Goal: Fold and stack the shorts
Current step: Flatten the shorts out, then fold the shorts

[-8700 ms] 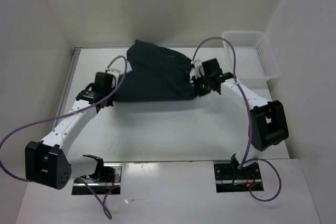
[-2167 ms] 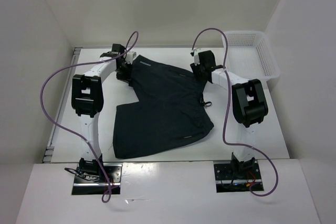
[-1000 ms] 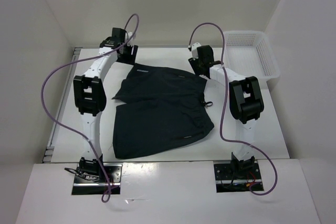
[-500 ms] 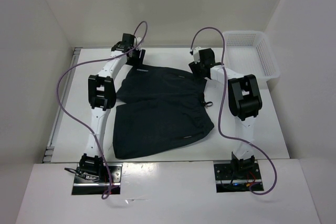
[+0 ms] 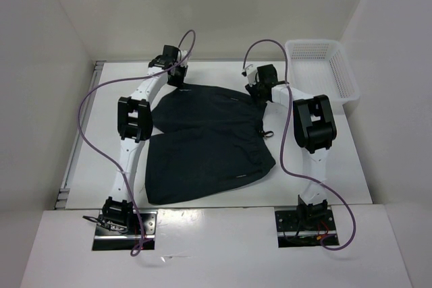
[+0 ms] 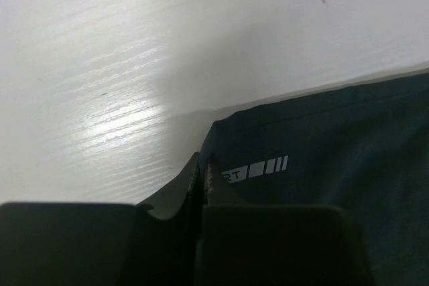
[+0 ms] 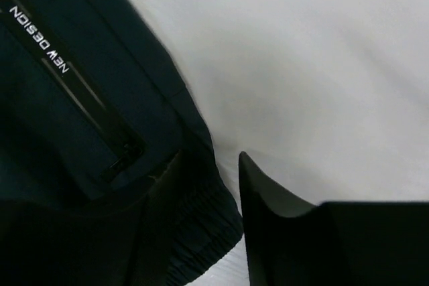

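Two corners: left fingers (image 6: pixel 268 246) pinch shut on the shorts' (image 5: pixel 202 146) edge, right fingers (image 7: pixel 288 239) gape astride the waistband.

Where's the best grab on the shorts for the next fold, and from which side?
Probably the two far corners, pinched at the hem, coming down over the far edge. The shorts lie flat on the table, so only an edge lets a finger slip under. The right gripper is open astride the waistband edge, and the left gripper sits at the far-left corner.
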{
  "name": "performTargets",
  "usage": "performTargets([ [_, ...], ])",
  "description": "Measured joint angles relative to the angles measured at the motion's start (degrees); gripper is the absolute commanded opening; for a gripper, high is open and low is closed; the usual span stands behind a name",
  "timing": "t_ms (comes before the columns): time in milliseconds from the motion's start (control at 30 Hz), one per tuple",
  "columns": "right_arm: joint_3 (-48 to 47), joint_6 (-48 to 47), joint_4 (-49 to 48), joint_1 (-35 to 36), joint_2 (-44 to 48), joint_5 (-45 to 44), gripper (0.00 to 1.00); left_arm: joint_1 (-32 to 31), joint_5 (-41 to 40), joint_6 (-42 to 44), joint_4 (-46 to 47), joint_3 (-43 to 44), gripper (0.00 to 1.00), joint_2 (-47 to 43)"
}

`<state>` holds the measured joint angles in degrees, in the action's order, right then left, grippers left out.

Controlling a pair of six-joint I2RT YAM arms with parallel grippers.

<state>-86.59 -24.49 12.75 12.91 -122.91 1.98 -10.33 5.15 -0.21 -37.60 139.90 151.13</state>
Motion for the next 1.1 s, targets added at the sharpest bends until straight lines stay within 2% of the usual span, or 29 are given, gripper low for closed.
performTargets([
  [33, 0.00, -0.61, 0.22, 0.00, 0.00, 0.42, 0.24, 0.00, 0.09, 0.02, 0.00, 0.00, 0.00, 0.00],
  [100, 0.00, -1.60, 0.96, 0.02, 0.00, 1.42, 0.10, 0.00, 0.17, 0.02, 0.00, 0.00, 0.00, 0.00],
  [133, 0.00, -2.12, 1.36, 0.02, 0.00, 1.73, 0.00, 0.00, 0.22, 0.02, 0.00, 0.04, 0.00, 0.00],
  [400, -1.68, -2.49, 3.10, 0.02, -0.44, 1.29, 0.00, 0.02, 0.02, 0.02, -1.31, 3.98, 0.00, -0.02],
  [433, -2.69, -2.32, 3.67, 0.02, -0.72, 0.90, 0.15, 0.07, 0.04, 0.02, -1.27, 4.90, 0.00, -0.11],
  [467, -3.85, -1.95, 4.17, 0.02, -1.05, 0.44, 0.53, 0.11, 0.00, 0.02, -1.22, 5.33, 0.00, -0.39],
  [500, -5.09, -1.46, 4.46, 0.02, -1.25, 0.02, 0.58, 0.17, -0.09, 0.02, -1.20, 5.51, 0.00, -0.74],
  [633, -7.17, 0.26, 4.57, -0.13, -1.20, -0.81, 0.60, 0.11, -0.48, 0.02, -1.33, 4.50, 0.00, -3.06],
  [767, -5.99, 7.17, 6.21, -1.68, -0.61, 2.82, 0.62, -0.17, -0.63, 0.02, -1.33, 0.57, 0.00, -5.38],
  [1067, 0.81, 22.25, 7.58, -4.94, 2.36, 7.23, 0.62, -2.03, -1.90, 0.02, -2.69, -4.26, 0.00, -5.70],
  [1100, 0.81, 22.93, 7.56, -4.90, 2.36, 7.43, 0.58, -2.16, -2.10, 0.02, -2.69, -4.26, 0.00, -5.70],
])
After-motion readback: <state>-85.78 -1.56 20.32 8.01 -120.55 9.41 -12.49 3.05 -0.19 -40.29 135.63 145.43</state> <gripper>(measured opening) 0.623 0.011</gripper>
